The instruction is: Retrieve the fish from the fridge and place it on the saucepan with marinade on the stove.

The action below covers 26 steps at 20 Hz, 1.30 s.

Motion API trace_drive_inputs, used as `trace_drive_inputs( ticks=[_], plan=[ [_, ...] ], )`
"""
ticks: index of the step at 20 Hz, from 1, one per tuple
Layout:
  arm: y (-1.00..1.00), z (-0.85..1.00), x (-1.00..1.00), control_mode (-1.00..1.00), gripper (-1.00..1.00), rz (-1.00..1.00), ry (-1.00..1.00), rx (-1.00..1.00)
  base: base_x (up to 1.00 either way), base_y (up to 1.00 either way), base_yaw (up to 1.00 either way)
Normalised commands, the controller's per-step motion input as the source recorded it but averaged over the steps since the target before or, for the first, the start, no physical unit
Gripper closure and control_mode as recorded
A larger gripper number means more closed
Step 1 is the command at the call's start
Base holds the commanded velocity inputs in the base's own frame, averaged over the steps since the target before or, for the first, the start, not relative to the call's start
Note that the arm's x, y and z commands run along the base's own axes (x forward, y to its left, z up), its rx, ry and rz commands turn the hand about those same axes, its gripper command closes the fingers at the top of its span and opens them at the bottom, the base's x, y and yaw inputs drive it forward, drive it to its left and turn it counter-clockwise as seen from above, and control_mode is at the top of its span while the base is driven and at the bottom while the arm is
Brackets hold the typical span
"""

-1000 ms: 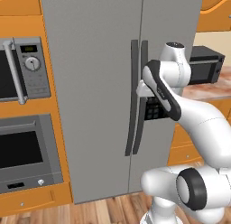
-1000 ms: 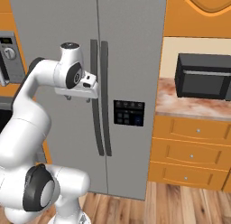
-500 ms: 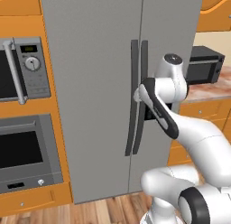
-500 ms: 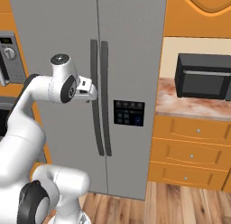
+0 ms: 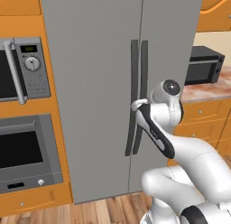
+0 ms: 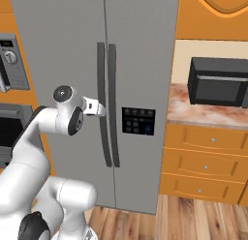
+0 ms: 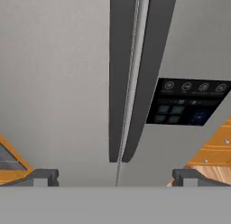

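Since the earlier frame the gripper (image 5: 134, 104) has been lowered to the dark handles (image 5: 137, 96) of the fridge (image 5: 90, 83) — tall, grey, doors shut. From the right, the black dispenser panel (image 6: 138, 121) is seen beside it. In the hand view, the fingertips (image 7: 43, 175) are spread wide, nothing held.

Over the last second the arm folded lower and drew in toward the fridge (image 5: 99, 83). The gripper (image 6: 99, 109) dropped from beside the upper stretch of the two door handles (image 6: 107, 103) to about their mid-height, close in front of the left one, level with the dispenser panel (image 6: 138, 121).
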Motion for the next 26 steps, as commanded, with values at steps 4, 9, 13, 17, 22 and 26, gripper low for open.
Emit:
trace_drive_inputs(
  ticks=[4,9,13,17,22,26],
  plan=[
    [0.01,-0.02,0.52,-1.00,-1.00,-0.06,0.00,0.00,0.00,0.00,0.00],
    [0.00,-0.01,0.61,-1.00,-1.00,-0.04,0.00,0.00,0.00,0.00,0.00],
    [0.00,-0.04,0.56,-1.00,-1.00,-0.01,0.00,0.00,0.00,0.00,0.00],
    [0.04,-0.12,0.56,-1.00,-1.00,0.00,0.00,0.00,0.00,0.00,0.00],
    [0.00,-0.13,0.56,-1.00,-1.00,0.00,0.00,0.00,0.00,0.00,0.00],
    [0.00,-0.22,0.57,-1.00,-1.00,0.00,0.01,0.00,0.00,0.00,0.00]
  ],
)
